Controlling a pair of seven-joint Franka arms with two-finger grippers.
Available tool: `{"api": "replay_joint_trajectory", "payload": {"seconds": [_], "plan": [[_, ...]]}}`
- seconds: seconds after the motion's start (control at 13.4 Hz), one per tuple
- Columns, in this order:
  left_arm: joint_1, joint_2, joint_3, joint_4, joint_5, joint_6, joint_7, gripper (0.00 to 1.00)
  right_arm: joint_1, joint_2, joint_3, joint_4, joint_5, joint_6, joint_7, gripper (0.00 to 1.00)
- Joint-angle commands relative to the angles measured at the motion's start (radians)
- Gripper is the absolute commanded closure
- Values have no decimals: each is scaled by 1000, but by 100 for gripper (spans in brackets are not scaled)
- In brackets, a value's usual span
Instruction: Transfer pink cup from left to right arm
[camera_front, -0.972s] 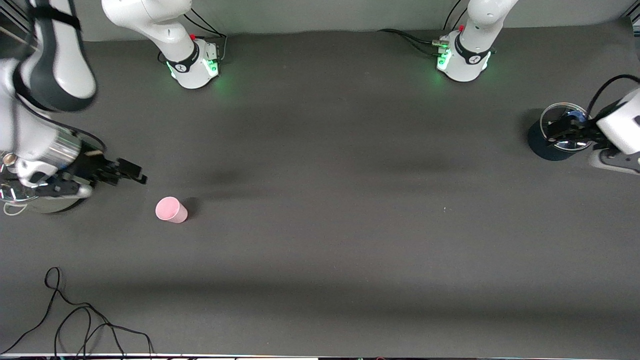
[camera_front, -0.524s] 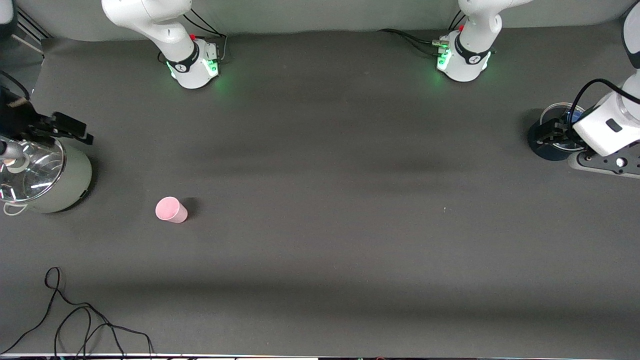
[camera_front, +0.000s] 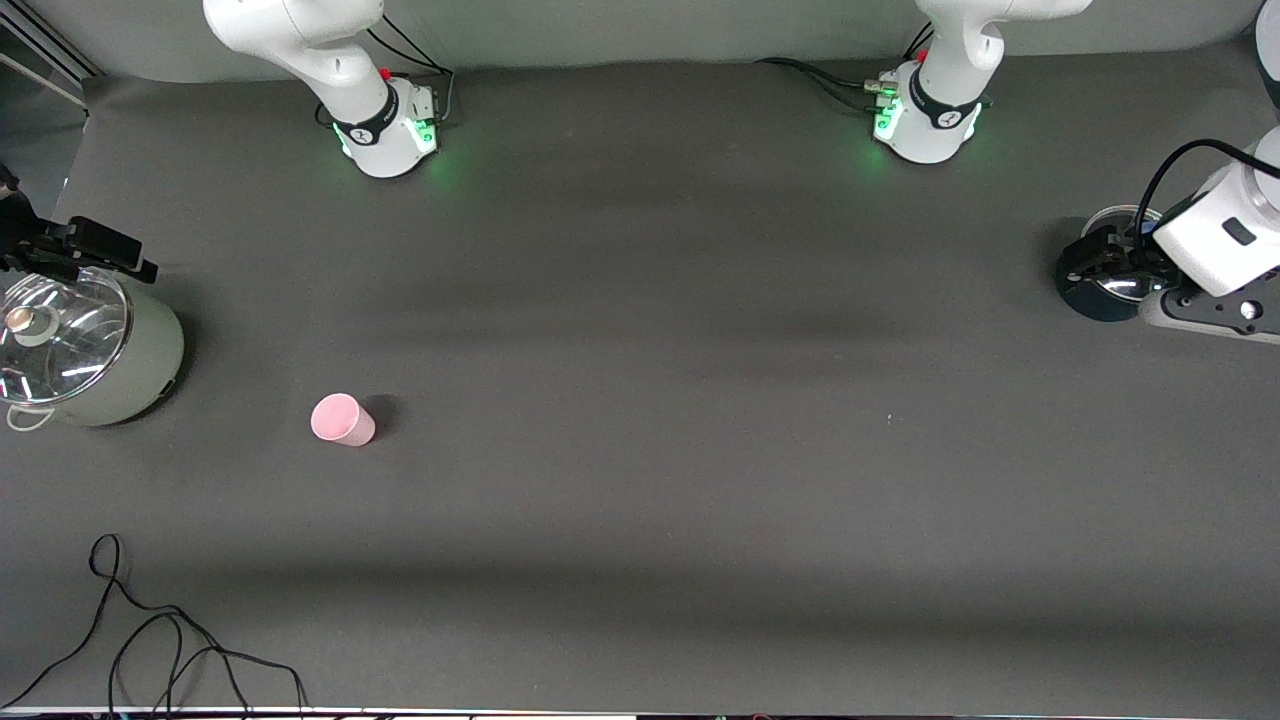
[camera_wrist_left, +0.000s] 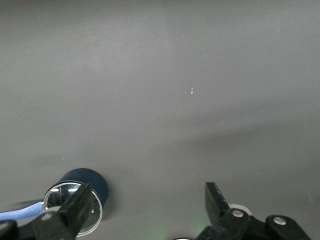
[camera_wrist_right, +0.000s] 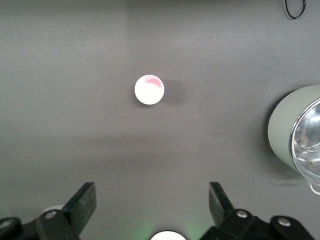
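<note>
The pink cup (camera_front: 342, 419) stands alone on the dark table toward the right arm's end, and no gripper touches it. It also shows in the right wrist view (camera_wrist_right: 149, 90), well clear of the fingers. My right gripper (camera_front: 120, 255) is open and empty at the table's end, over the edge of a grey-green pot; its jaws (camera_wrist_right: 152, 192) stand wide apart. My left gripper (camera_front: 1085, 262) is open and empty over a dark blue pot at the left arm's end of the table; its jaws (camera_wrist_left: 147, 192) stand wide apart.
A grey-green pot (camera_front: 130, 370) with a glass lid stands beside the cup at the right arm's end, also in the right wrist view (camera_wrist_right: 287, 130). A dark blue pot (camera_front: 1085, 298) with a glass lid (camera_wrist_left: 75, 200) stands at the left arm's end. A black cable (camera_front: 150, 640) lies near the front edge.
My right gripper has drawn back from beside the cup to the table's end, past the grey-green pot. My left gripper has shifted slightly over the dark blue pot. The cup has not moved.
</note>
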Motion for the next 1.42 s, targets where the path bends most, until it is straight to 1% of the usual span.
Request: {"api": "replay_joint_trajectory", "payload": {"seconds": [0.0,0.3,0.45,0.52,0.67,0.75,0.9,1.05,1.35], "plan": [[-21,-5,19,0,-13,-5,-5,0,8,14,-2,32,-18,-25,15,0],[-21,-5,17,2,-13,-3,-12,0,13,14,3,32,-18,-25,21,0],[-20,-7,17,3,-14,-5,-10,0,-15,13,11,34,-18,-24,17,0],[-20,-5,17,5,-14,-5,-9,0,-54,13,46,35,-17,-24,10,0],[-18,-5,19,5,-14,0,-9,0,-139,13,150,37,-22,-22,10,0],[-18,-5,19,5,-14,3,-12,0,-142,14,164,38,-35,-19,10,0],[-18,-5,19,0,-14,10,-22,0,-133,17,170,41,-64,-19,4,0],[-18,-5,19,-1,-14,24,-50,0,-131,33,163,70,-55,-22,6,0],[-20,-4,19,-1,-17,23,-61,0,-131,37,163,72,-54,-24,7,0]]}}
